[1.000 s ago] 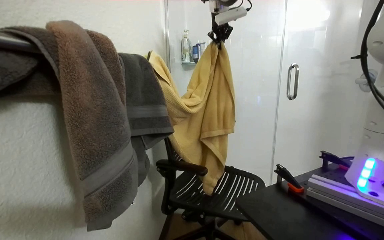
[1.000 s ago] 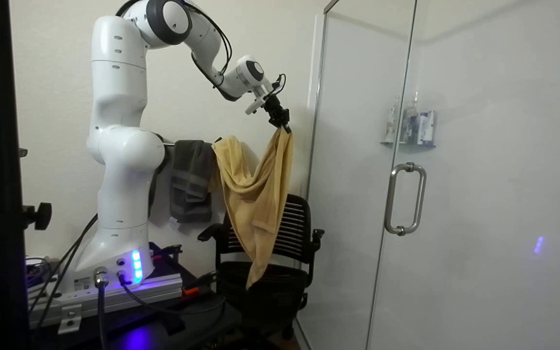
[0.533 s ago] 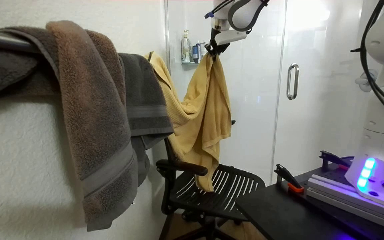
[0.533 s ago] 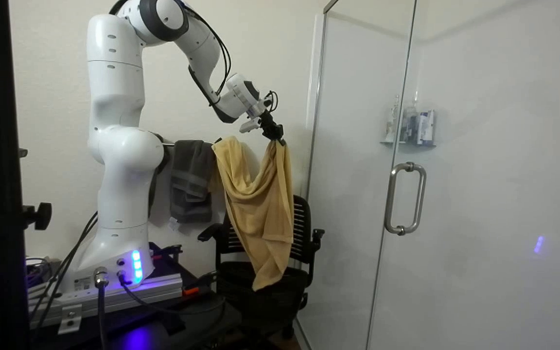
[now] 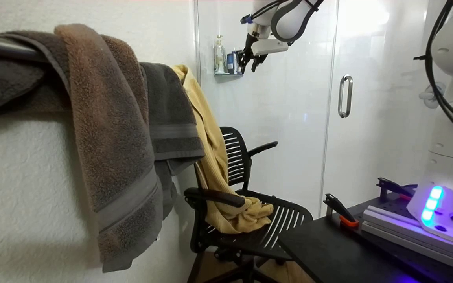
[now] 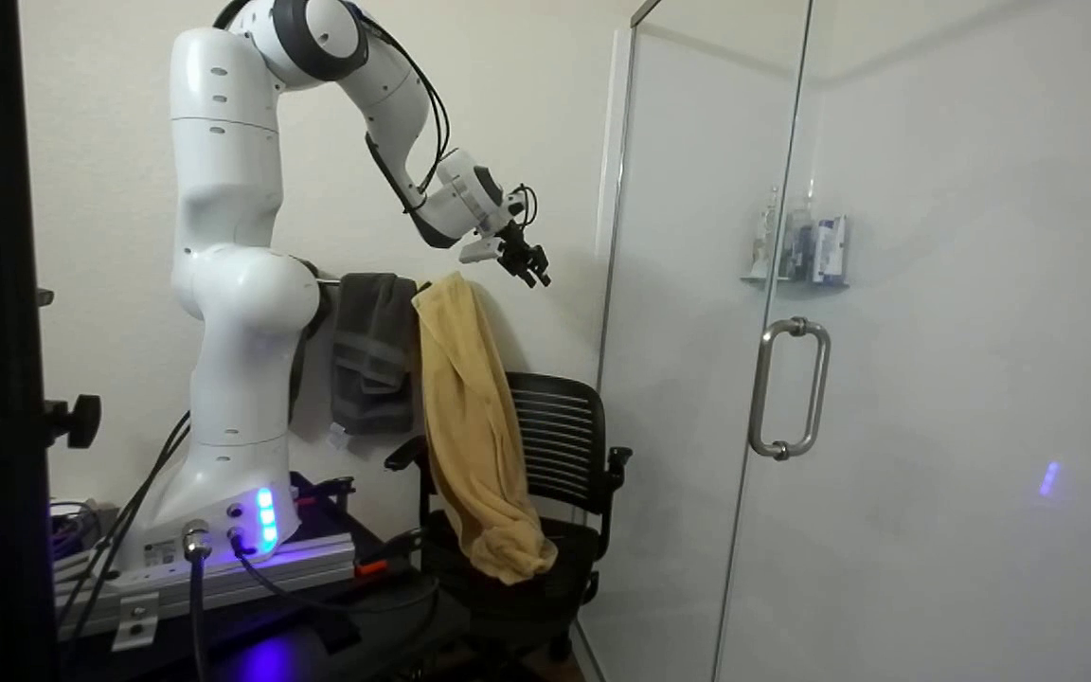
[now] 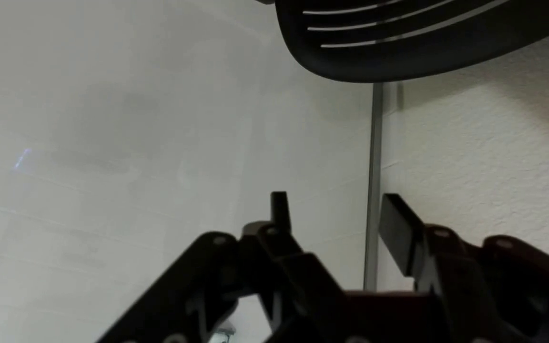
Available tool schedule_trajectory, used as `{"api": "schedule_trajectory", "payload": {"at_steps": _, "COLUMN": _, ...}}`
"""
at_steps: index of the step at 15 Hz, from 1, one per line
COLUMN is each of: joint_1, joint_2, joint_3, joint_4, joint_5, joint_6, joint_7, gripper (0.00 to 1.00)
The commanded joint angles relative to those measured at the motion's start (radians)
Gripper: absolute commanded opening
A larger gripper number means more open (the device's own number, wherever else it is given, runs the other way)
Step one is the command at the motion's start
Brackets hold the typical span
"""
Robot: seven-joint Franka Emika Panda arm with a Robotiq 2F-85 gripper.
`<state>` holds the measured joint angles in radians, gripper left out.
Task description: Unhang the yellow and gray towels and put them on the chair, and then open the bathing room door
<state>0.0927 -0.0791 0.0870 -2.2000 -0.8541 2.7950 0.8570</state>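
The yellow towel (image 5: 212,153) drapes from the rail's end beside the gray towel down to the seat, its lower end bunched there. Darker and folded, the gray towel (image 6: 370,360) hangs on the rail in both exterior views. Under the yellow cloth stands the black chair (image 5: 285,212), whose slatted back (image 7: 384,62) shows in the wrist view. Above the chair, my gripper (image 6: 539,281) is open; its fingers (image 7: 398,233) stand apart with nothing between them. The bathing room door (image 6: 934,379), glossy white with a silver bar handle (image 5: 345,96), appears closed.
A large brown towel (image 5: 108,137) hangs on the metal rail (image 5: 2,47) in an exterior view. Bottles (image 5: 219,57) stand on a small shelf behind the glass. The black table (image 5: 336,247) with clamps bears the arm's base near the chair.
My gripper came down a little, then opened and let go of the yellow towel. The freed end dropped onto the chair's seat; the upper end stays by the rail.
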Motion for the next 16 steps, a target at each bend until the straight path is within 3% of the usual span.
{"api": "schedule_trajectory", "payload": {"at_steps": 1, "joint_1": 0.002, "joint_2": -0.004, "joint_3": 0.000, "joint_4": -0.004, "joint_5": 0.010, "joint_6": 0.001, "joint_7": -0.007, "gripper": 0.78}}
{"api": "schedule_trajectory", "payload": {"at_steps": 2, "joint_1": 0.005, "joint_2": -0.008, "joint_3": 0.001, "joint_4": -0.005, "joint_5": 0.018, "joint_6": 0.003, "joint_7": -0.011, "gripper": 0.80}}
{"api": "schedule_trajectory", "payload": {"at_steps": 5, "joint_1": 0.018, "joint_2": -0.006, "joint_3": -0.001, "joint_4": -0.009, "joint_5": 0.062, "joint_6": 0.049, "joint_7": -0.032, "gripper": 0.99}}
{"api": "schedule_trajectory", "payload": {"at_steps": 11, "joint_1": 0.145, "joint_2": 0.042, "joint_3": 0.005, "joint_4": -0.052, "joint_5": 0.488, "joint_6": 0.378, "joint_7": -0.337, "gripper": 1.00}}
{"api": "schedule_trajectory", "payload": {"at_steps": 12, "joint_1": 0.133, "joint_2": 0.065, "joint_3": 0.057, "joint_4": -0.048, "joint_5": 0.594, "joint_6": 0.426, "joint_7": -0.412, "gripper": 1.00}}
{"api": "schedule_trajectory", "payload": {"at_steps": 13, "joint_1": 0.212, "joint_2": 0.094, "joint_3": 0.021, "joint_4": -0.044, "joint_5": 0.678, "joint_6": 0.472, "joint_7": -0.467, "gripper": 1.00}}
{"api": "schedule_trajectory", "payload": {"at_steps": 15, "joint_1": 0.262, "joint_2": 0.152, "joint_3": 0.089, "joint_4": 0.000, "joint_5": 0.845, "joint_6": 0.456, "joint_7": -0.531, "gripper": 1.00}}
{"api": "schedule_trajectory", "payload": {"at_steps": 16, "joint_1": 0.225, "joint_2": 0.096, "joint_3": 0.052, "joint_4": -0.033, "joint_5": 0.741, "joint_6": 0.439, "joint_7": -0.473, "gripper": 1.00}}
